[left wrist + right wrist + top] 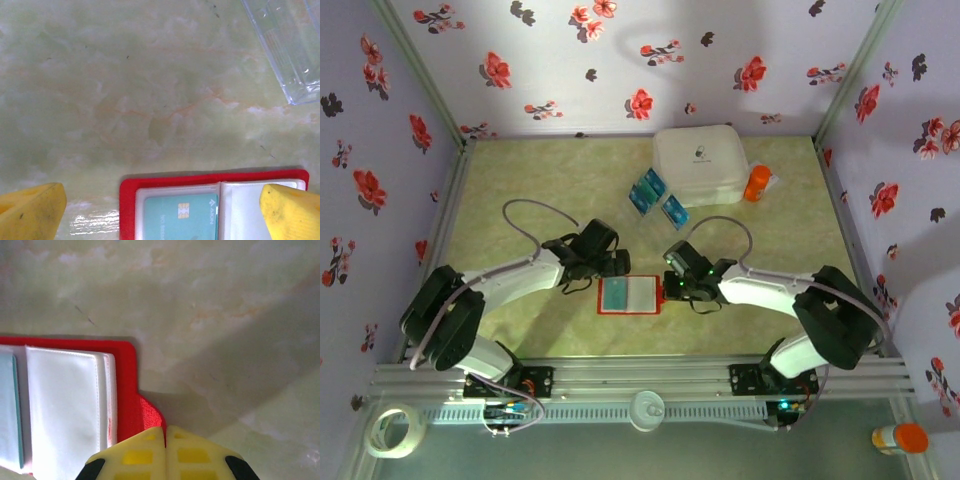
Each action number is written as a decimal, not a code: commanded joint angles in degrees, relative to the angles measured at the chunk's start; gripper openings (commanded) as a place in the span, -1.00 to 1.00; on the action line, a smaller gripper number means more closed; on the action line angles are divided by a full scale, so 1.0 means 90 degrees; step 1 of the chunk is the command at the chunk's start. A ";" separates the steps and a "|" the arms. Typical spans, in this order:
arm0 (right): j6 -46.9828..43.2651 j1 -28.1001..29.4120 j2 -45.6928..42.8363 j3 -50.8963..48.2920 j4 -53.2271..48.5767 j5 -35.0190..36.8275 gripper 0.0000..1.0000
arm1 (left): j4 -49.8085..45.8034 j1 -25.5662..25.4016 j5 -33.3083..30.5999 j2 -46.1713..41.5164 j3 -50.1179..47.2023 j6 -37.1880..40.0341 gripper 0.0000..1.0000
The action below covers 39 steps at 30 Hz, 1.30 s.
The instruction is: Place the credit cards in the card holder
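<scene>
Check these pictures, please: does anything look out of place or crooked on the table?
Nothing looks damaged or spilled. The loose blue and teal glossy cards lie askew, at different angles, beside the big white rounded case. The small red folding wallet lies open and flat, one teal card sitting straight in its left pocket.

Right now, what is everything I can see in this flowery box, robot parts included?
Red folding card holder: one, open, table centre.
Teal chip card: one, inside a holder pocket.
Glossy blue-teal cards: about three, loose, beside the case.
White rounded-square case: one, far side.
Orange bottle: one, right of case.
White tape roll: one, near-left corner.
Orange-capped bottle: one, near-right corner.
Left gripper: one, yellow fingers, open over holder.
Right gripper: one, yellow fingers, shut at holder's red edge.
</scene>
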 commanded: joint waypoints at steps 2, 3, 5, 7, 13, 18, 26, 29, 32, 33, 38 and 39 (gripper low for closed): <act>-0.0072 -0.0154 0.0033 0.0172 0.0109 0.0256 -1.00 | 0.0156 0.0100 0.0216 0.0102 0.0064 0.0162 1.00; -0.0091 -0.0201 0.0038 0.0183 0.0105 0.0242 -1.00 | 0.0199 0.0100 0.0231 0.0096 0.0025 0.0137 1.00; -0.0141 -0.0245 0.0051 0.0198 0.0123 0.0175 -1.00 | 0.0284 0.0112 0.0279 0.0088 -0.0053 0.0099 1.00; -0.0175 -0.0252 0.0043 0.0217 0.0073 0.0066 -0.82 | 0.0376 0.0121 0.0335 0.0094 -0.0107 0.0036 1.00; 0.0001 -0.0216 -0.0805 -0.0013 -0.0080 -0.0071 -0.60 | 0.0549 0.0119 0.0409 0.0094 -0.0215 -0.0063 0.99; 0.0067 -0.0014 -0.1374 -0.0124 -0.0286 -0.0105 -0.76 | 0.0679 0.0117 0.0408 0.0073 -0.0328 -0.0135 1.00; 0.0157 0.0445 -0.0820 0.0026 0.0133 -0.0117 -0.86 | 0.0822 0.0153 0.0404 0.0046 -0.0440 -0.0256 1.00; 0.0149 0.0503 -0.0445 0.0130 0.0345 -0.0135 -0.89 | 0.0834 0.0150 0.0407 0.0060 -0.0435 -0.0259 1.00; 0.0128 0.0526 -0.0126 0.0226 0.0496 -0.0183 -0.92 | 0.0841 0.0158 0.0411 0.0068 -0.0440 -0.0264 0.99; 0.0128 0.0522 -0.0027 0.0239 0.0550 -0.0200 -0.94 | 0.0841 0.0158 0.0418 0.0076 -0.0423 -0.0258 1.00; 0.0138 0.0536 0.0396 0.0246 0.0775 -0.0277 -0.96 | 0.0852 0.0160 0.0446 0.0099 -0.0420 -0.0257 1.00; 0.0147 0.0536 0.0460 0.0236 0.0827 -0.0290 -0.97 | 0.0851 0.0161 0.0442 0.0097 -0.0421 -0.0259 1.00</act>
